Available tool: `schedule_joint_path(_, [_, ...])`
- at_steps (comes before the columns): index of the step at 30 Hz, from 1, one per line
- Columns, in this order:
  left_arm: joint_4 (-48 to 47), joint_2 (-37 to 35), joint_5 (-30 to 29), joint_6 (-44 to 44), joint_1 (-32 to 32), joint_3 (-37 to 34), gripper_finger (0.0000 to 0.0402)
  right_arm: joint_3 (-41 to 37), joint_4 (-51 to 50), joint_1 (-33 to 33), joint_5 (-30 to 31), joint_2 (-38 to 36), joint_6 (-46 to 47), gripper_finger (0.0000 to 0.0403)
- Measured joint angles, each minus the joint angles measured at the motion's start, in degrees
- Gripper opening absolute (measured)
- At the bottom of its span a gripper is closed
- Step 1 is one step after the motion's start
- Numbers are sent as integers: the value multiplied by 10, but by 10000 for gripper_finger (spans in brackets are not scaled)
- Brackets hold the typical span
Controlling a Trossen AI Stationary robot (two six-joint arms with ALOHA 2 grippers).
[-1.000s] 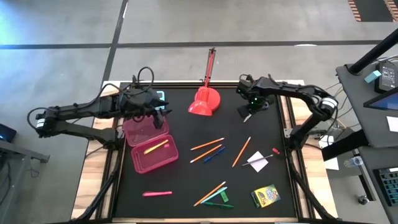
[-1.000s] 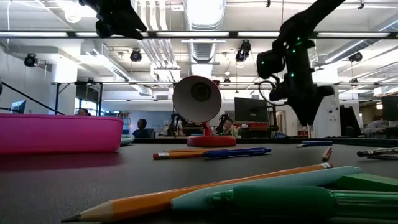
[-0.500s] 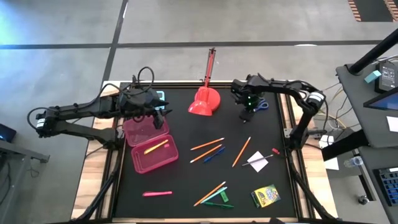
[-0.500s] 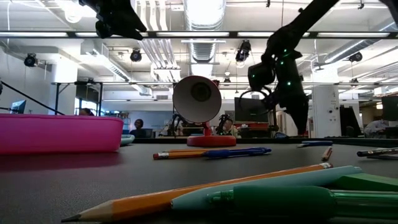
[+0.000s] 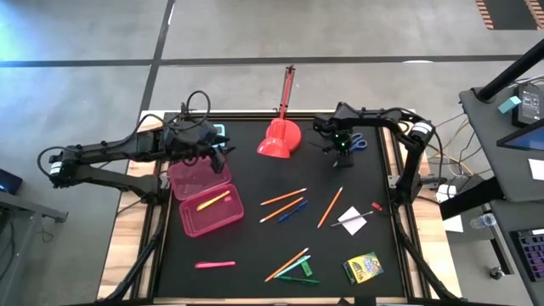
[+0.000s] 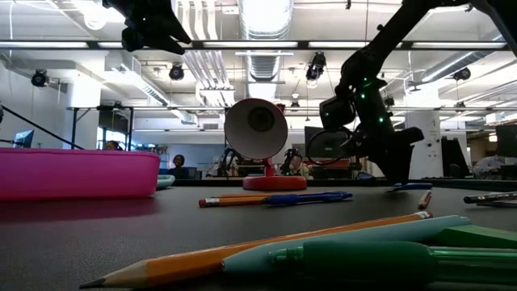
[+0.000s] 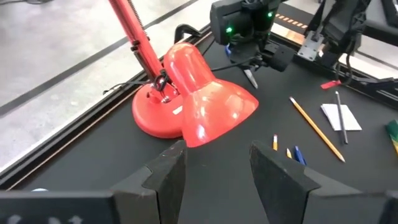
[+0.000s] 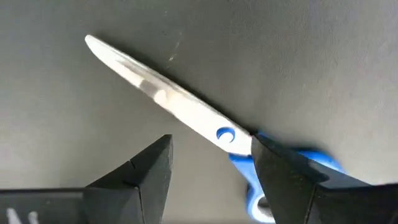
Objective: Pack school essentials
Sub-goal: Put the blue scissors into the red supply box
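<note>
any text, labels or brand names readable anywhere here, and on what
None can be read.
Crayon box: print on its green-yellow face, too small to make out.
Light-blue item by the left gripper: mostly hidden, nothing legible.
Scissors under the right gripper: plain blades, blue pivot, no marking visible.
Red lamp: no label visible.

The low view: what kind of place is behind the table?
Probably a large workshop or lab hall. The ceiling has bare ducts and pipes with hanging lights, and far-off desks carry monitors with people seated nearby.
</note>
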Motion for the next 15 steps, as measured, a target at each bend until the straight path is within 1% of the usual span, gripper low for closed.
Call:
schedule_joint_path(3, [0, 0, -12, 0, 0, 0, 160, -6, 22, -11, 0, 0, -35, 210])
schedule_joint_path(11, [1, 0, -12, -1, 0, -3, 160, -31, 71, -38, 1, 7, -115, 210])
schedule_joint_path(15, [0, 0, -12, -1, 0, -8, 160, -49, 92, -38, 15, 7, -169, 207])
